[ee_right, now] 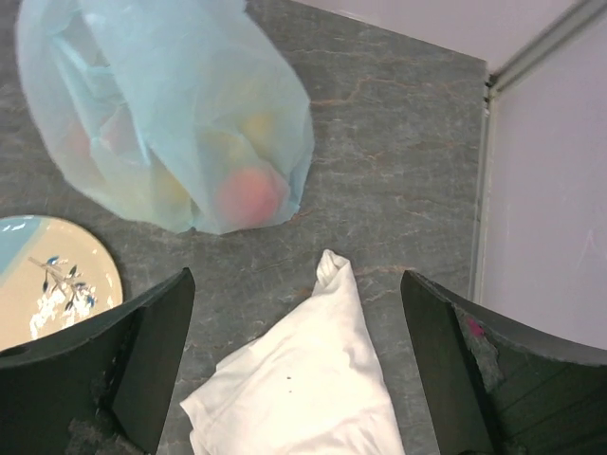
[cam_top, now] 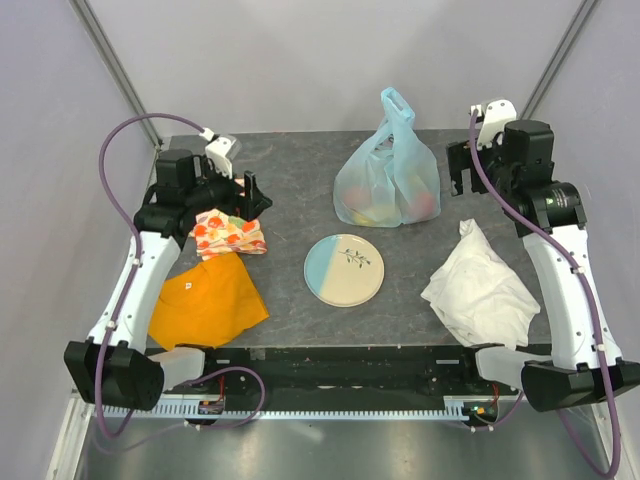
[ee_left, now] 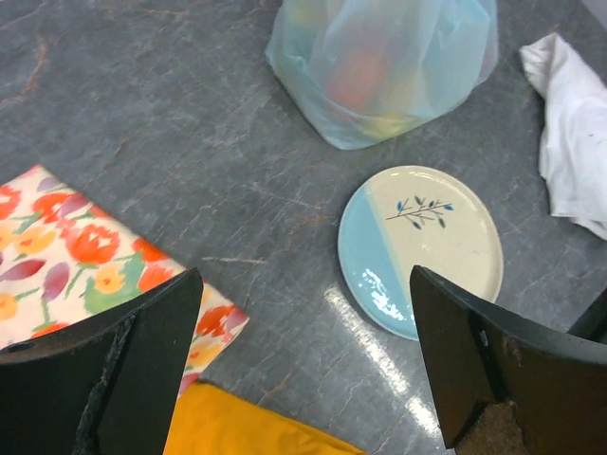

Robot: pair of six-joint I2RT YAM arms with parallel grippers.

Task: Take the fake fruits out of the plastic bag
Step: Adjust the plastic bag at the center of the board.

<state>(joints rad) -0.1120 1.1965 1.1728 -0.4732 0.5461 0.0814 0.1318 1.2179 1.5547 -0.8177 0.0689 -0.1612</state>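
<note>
The light-blue plastic bag [cam_top: 388, 180] stands at the back middle of the table, handles up. It also shows in the left wrist view [ee_left: 384, 66] and the right wrist view [ee_right: 171, 123]. The fake fruits show only as blurred shapes through it: a red one [ee_right: 248, 194] and yellowish ones [ee_right: 256, 128]. My left gripper [cam_top: 253, 198] is open and empty above the flower-patterned cloth, left of the bag. My right gripper [cam_top: 464, 178] is open and empty, to the right of the bag, above the white cloth's tip.
A blue-and-cream plate [cam_top: 345, 269] lies in front of the bag. A flower-patterned cloth [cam_top: 229, 233] and an orange cloth [cam_top: 206, 299] lie at the left. A white cloth [cam_top: 480, 288] lies at the right. Grey walls close in the back.
</note>
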